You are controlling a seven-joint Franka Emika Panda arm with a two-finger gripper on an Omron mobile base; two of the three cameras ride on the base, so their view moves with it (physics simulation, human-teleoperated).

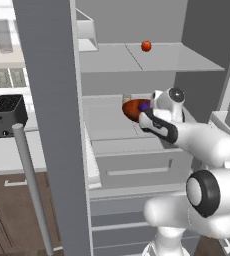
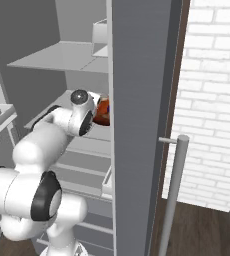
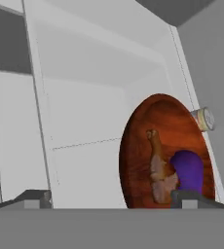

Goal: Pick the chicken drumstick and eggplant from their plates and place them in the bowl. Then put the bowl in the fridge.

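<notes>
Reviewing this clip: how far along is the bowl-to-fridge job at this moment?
Done: the chicken drumstick and eggplant lie in the bowl. In hand: the bowl is inside the open fridge, at a middle shelf, with the gripper right at it; one jaw sits at the rim, the other stands far off, so the jaws look open. Left: I cannot tell whether the bowl rests on the shelf; the arm must withdraw.

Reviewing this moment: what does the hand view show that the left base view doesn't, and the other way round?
Hand view alone: the chicken drumstick lying in the bowl beside the eggplant.

Left base view alone: an orange-red ball on the upper shelf, the fridge's bar handle and a black appliance on the counter.

Both: the bowl with the eggplant, inside the open fridge.
</notes>
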